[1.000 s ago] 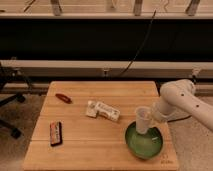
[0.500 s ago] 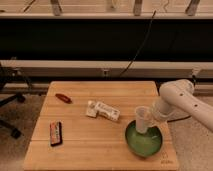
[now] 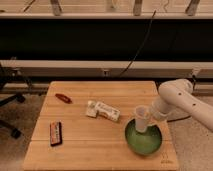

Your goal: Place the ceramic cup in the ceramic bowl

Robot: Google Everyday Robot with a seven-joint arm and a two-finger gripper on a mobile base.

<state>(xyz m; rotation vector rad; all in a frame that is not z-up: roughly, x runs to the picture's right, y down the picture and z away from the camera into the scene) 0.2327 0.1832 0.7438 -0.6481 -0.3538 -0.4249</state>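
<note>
Lower right of the frame: wide, shallow, glossy green ceramic bowl (image 3: pixel 143 139) resting near the front right corner of the pale wooden slatted surface (image 3: pixel 85 150). Over the bowl's upper left rim, tilted slightly: small plain whitish ceramic cup (image 3: pixel 141 119), base low inside the bowl; contact with the glaze not discernible. Just right of the cup, at the end of the white robot arm (image 3: pixel 182 100) entering from the right edge: gripper (image 3: pixel 151 118), jaws opening at the cup's side, though partly hidden behind it.

Lower left: small dark rectangular packet (image 3: pixel 55 133) with reddish edges, lying flat; printing unreadable. Centre: flat white rectangular box (image 3: pixel 104 110), angled, just left of the bowl; faint markings on top, none legible. Farther back, upper left of the surface: small red elongated object (image 3: pixel 63 98).

Beyond the surface: pale horizontal rail (image 3: pixel 75 65) across a dark wall, black cable (image 3: pixel 140 47) hanging diagonally. Far left edge: black office chair base (image 3: pixel 9 107) on the speckled floor.
</note>
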